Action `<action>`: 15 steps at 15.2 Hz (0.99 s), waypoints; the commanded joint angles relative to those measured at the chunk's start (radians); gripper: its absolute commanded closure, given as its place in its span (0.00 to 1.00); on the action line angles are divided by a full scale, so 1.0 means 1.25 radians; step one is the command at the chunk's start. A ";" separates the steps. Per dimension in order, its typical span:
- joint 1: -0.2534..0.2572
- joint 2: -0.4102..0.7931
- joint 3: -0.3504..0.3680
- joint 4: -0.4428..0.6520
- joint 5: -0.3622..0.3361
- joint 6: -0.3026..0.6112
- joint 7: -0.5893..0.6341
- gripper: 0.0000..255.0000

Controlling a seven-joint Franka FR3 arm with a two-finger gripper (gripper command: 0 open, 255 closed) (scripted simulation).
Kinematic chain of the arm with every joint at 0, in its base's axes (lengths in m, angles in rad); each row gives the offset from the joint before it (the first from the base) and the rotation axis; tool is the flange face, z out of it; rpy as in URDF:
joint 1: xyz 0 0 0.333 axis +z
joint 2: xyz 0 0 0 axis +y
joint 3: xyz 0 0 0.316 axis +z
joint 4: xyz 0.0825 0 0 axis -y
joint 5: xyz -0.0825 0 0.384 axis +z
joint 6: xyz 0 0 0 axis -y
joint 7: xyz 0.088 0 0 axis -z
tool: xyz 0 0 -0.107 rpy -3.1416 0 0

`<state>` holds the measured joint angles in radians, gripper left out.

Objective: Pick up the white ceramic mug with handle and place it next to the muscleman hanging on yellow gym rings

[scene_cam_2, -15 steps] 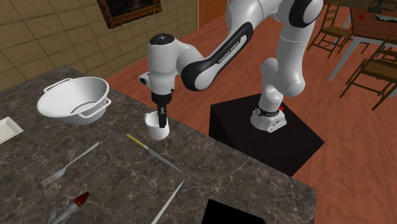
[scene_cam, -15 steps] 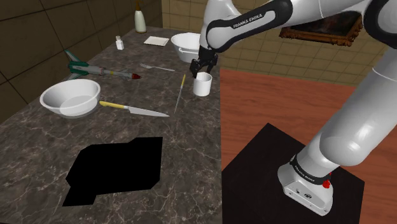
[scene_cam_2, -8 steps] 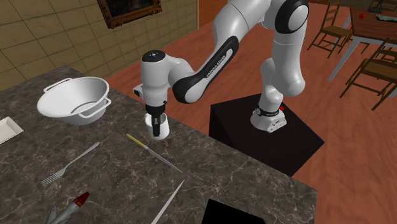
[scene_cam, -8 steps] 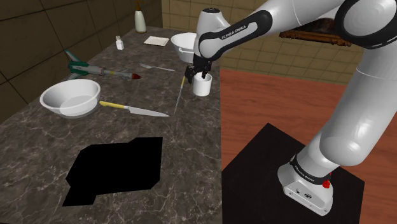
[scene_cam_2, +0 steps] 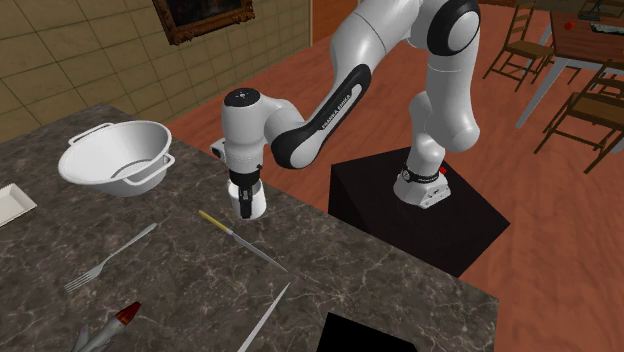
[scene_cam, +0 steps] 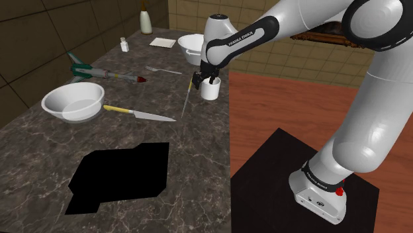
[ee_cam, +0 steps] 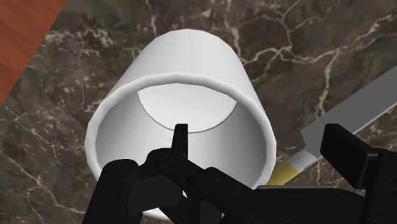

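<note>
Dark marbled counter (scene_cam: 40, 172), shoulder view. Left of centre: white bowl (scene_cam: 73, 102), with a yellow-handled knife (scene_cam: 136, 114) just beside it. Above these: toy rocket (scene_cam: 106, 73) (green fins, red nose) and fork (scene_cam: 163, 69). Upper centre: two-handled basin (scene_cam: 192, 46), white mug (scene_cam: 213, 93) upright near the counter's right edge, thin blade (scene_cam: 186, 99) alongside. Top: bottle (scene_cam: 145, 22), small shaker (scene_cam: 124, 45), flat white square (scene_cam: 162, 42). Lower left: black area (scene_cam: 122, 175) on the surface.

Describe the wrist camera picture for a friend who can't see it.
A plain white mug seen from above stands on a dark marbled counter, with the open black gripper straddling its wall: one finger inside, the other outside. A yellow-handled knife lies beside the mug, and reddish floor shows past the counter's edge.
</note>
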<state>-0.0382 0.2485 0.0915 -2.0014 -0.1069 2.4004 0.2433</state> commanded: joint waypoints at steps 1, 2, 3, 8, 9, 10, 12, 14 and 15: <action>0.000 0.000 0.000 0.000 0.000 0.000 0.000 0.00; 0.000 0.000 0.000 0.000 0.000 0.000 0.000 0.00; 0.000 0.000 0.000 0.000 0.000 0.000 0.000 1.00; 0.000 0.000 0.000 0.000 0.000 0.000 0.000 1.00; 0.000 0.000 0.000 0.000 0.000 0.000 0.000 1.00; 0.000 0.000 0.000 0.000 0.000 0.000 0.000 1.00; 0.000 0.000 0.000 0.000 0.000 0.000 0.000 1.00; -0.001 -0.011 0.001 0.007 0.003 -0.018 -0.003 1.00; -0.001 -0.017 0.001 0.011 0.005 -0.028 -0.004 1.00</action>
<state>-0.0386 0.2306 0.0930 -1.9973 -0.1029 2.3781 0.2405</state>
